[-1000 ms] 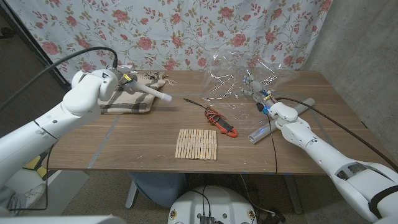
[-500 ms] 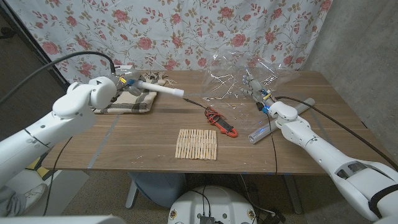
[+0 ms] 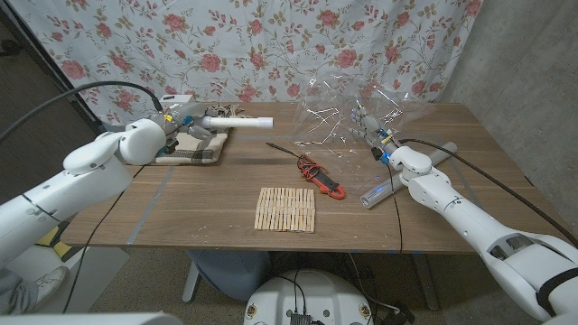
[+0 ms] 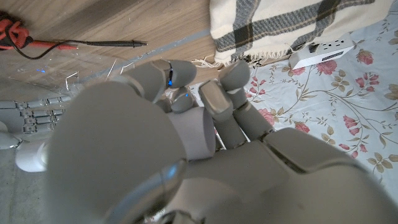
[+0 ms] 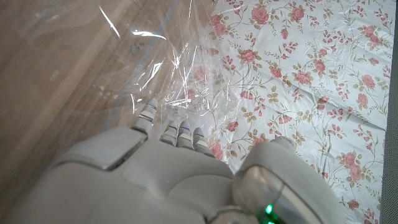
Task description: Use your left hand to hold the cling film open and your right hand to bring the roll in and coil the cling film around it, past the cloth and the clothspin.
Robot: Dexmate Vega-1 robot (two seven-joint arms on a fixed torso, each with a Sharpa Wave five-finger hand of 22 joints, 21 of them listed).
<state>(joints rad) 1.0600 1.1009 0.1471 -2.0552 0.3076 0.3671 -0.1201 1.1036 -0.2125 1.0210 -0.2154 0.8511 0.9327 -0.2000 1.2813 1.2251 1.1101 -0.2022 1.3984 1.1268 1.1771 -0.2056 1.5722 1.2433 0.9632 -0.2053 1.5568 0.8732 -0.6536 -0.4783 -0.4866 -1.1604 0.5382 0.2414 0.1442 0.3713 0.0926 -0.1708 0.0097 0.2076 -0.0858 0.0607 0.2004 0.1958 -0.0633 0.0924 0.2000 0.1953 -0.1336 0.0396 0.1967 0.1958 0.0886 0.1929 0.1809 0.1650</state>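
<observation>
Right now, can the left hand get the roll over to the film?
Probably yes. The left hand holds the roll above the cloth, aimed at the film the right hand holds up; only the low meter lies between.

Glossy, crinkled clear cling film (image 3: 348, 113); matt smooth white roll (image 3: 237, 121); soft woven checked cloth (image 3: 190, 146); pale bare-wood clothespins (image 3: 286, 209); matt grained wooden table (image 3: 199, 194); smooth grey plastic hands.
</observation>
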